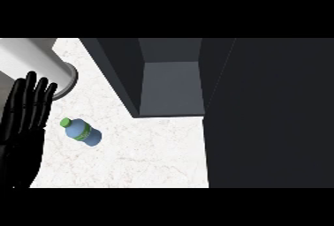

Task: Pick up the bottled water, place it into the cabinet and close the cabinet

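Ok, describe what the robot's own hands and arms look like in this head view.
Only the left hand shows, at the view's left edge: glossy black all over, with long slender segmented fingers and a black palm running down into a black wrist. No cables, markings or sleeve are visible. The grey forearm is not seen, and the right hand is out of view.

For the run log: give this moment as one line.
bottled water: lying on counter | cabinet: open | left hand: open, raised

The left robot hand (29, 108) is uniformly black with a glossy finish, formed of long, slender, segmented fingers with rounded tips that merge into an equally black palm and wrist section.
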Tool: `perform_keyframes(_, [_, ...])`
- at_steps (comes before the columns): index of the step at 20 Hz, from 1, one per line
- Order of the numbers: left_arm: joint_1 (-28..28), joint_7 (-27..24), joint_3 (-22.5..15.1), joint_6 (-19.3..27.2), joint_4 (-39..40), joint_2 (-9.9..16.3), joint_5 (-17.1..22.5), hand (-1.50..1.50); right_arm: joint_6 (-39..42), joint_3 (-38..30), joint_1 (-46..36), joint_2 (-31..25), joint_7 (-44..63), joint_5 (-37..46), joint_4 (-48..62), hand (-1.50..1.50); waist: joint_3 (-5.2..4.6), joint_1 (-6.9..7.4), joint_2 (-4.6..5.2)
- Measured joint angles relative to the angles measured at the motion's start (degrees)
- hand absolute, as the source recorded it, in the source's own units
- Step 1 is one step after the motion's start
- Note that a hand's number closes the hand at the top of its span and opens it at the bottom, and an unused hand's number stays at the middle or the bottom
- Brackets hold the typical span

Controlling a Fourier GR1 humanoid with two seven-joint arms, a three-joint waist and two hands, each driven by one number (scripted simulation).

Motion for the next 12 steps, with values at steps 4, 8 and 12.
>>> perform_keyframes(4, [0.2,-1.7,1.0,-6.3,-0.8,2.7,6.6,-1.5,1.6,0.7,2.2,-0.4,-1.9,-0.2,-1.1,-1.5,-0.62,0.54,0.78])
perform_keyframes(8, [2.4,0.9,0.0,-12.1,2.6,3.6,15.6,-1.5,3.7,3.4,5.6,1.2,1.0,-4.8,-1.9,-1.5,-0.84,0.5,1.45])
perform_keyframes(12, [6.0,7.9,1.0,-14.4,5.1,4.6,25.2,-1.5,5.5,6.1,10.5,3.2,6.0,-11.8,-3.1,-1.5,-0.9,0.63,1.37])
